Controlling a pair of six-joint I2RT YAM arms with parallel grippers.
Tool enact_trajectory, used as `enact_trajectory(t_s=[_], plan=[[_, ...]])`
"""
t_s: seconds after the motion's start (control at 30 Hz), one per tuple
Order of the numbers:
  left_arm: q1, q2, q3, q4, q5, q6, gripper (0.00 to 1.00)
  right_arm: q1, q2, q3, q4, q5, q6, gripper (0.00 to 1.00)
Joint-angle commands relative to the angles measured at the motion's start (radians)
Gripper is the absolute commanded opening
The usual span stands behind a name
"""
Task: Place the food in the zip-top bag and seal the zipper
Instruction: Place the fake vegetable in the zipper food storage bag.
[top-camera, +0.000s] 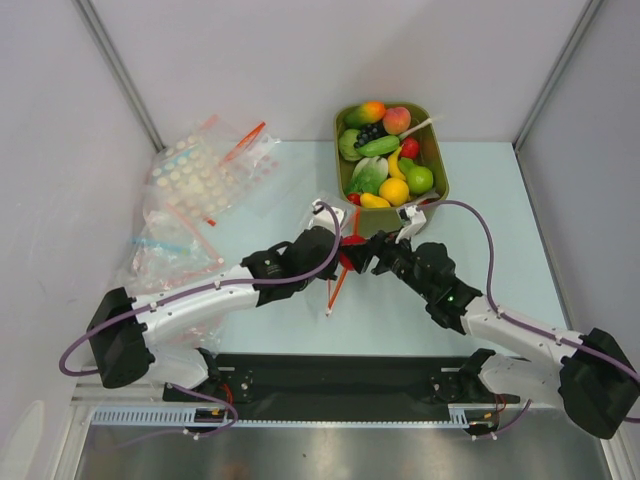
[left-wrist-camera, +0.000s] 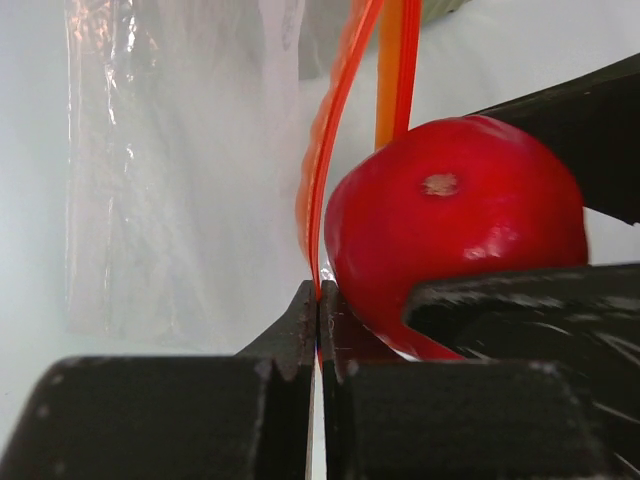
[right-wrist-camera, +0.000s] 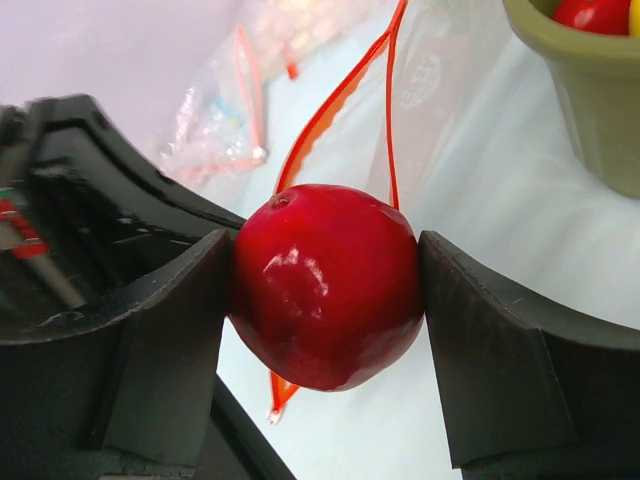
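olive tub (right-wrist-camera: 590, 110) cropped, zip-top bag (left-wrist-camera: 180, 170) blurred

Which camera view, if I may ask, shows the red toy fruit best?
The right wrist view: the red toy fruit fills the centre, clamped in the right gripper. The left wrist view shows it partly hidden by a dark finger; the top view, only a small red speck.

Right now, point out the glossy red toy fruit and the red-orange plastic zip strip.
Glossy red toy fruit (right-wrist-camera: 325, 285), right wrist view, front skin.
Red-orange plastic zip strip (left-wrist-camera: 320, 150), left wrist view, curved middle stretch.
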Motion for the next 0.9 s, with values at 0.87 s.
enact_trajectory(t_s=[0.87], plan=[[0.034, -0.174, -0.049, 0.130, 0.227, 0.009, 0.00, 0.010, 0.068, 0.026, 0.132, -0.174, 0.006, 0.19]])
